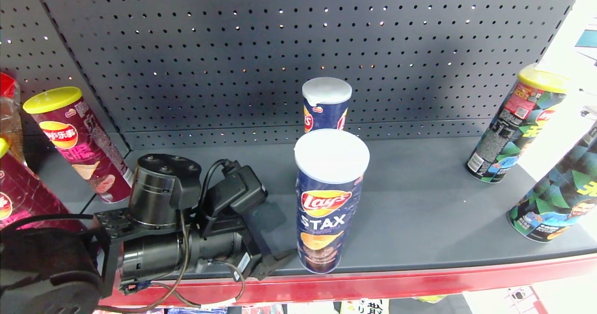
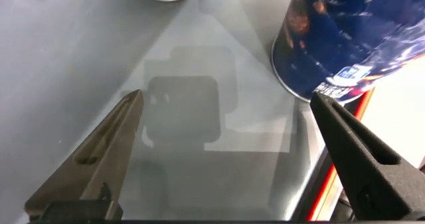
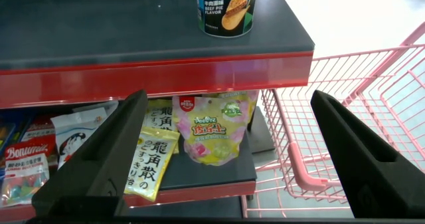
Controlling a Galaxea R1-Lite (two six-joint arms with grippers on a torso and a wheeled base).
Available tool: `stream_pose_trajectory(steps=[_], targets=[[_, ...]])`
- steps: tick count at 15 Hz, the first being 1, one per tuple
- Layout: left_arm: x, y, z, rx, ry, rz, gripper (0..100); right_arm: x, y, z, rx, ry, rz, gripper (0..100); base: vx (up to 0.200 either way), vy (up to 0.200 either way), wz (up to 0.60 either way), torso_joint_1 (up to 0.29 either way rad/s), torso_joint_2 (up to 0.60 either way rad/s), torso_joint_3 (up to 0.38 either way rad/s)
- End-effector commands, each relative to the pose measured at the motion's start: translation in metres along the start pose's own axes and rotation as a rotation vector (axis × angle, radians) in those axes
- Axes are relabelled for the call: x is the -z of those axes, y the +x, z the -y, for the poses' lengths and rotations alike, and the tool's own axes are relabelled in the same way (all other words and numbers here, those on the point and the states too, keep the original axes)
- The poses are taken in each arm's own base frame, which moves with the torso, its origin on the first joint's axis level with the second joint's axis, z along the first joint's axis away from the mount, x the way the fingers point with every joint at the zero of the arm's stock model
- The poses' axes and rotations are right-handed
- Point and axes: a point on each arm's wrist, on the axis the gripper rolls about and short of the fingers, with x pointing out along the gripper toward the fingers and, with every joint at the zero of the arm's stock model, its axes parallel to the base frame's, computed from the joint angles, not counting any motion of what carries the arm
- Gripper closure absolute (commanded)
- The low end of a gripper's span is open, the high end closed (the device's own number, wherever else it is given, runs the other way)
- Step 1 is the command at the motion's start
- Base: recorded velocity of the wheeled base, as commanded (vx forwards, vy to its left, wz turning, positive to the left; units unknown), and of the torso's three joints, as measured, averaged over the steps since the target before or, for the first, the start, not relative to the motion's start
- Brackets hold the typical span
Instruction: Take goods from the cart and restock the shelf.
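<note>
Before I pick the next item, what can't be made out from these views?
Head view: the rear blue chip can has its lower half hidden by the front blue chip can.
Head view: the nearer green can at the right is cut off by the frame edge.
Right wrist view: the pink cart is cut by the edge and the right gripper, so its contents cannot be told.

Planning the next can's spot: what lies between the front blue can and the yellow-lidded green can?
Nothing: bare grey shelf between front blue can and yellow-lidded green can, head view.
</note>
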Motion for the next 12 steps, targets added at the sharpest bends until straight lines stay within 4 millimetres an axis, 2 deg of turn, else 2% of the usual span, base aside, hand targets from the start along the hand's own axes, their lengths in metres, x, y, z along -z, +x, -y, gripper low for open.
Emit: stream_pose_trajectory(steps=[1, 12], targets=[[-0.001, 0.002, 0.003, 0.013, 0.006, 0.003, 0, 0.0, 0.0, 0.0, 0.0, -0.001, -0.001, 0, 0.0, 0.0, 0.0, 0.0, 0.0, 0.0], [-0.006, 0.013, -0.001, 0.009, 0.006, 0.005, 0, 0.0, 0.0, 0.0, 0.0, -0.001, -0.001, 0, 0.0, 0.0, 0.0, 0.0, 0.0, 0.0]])
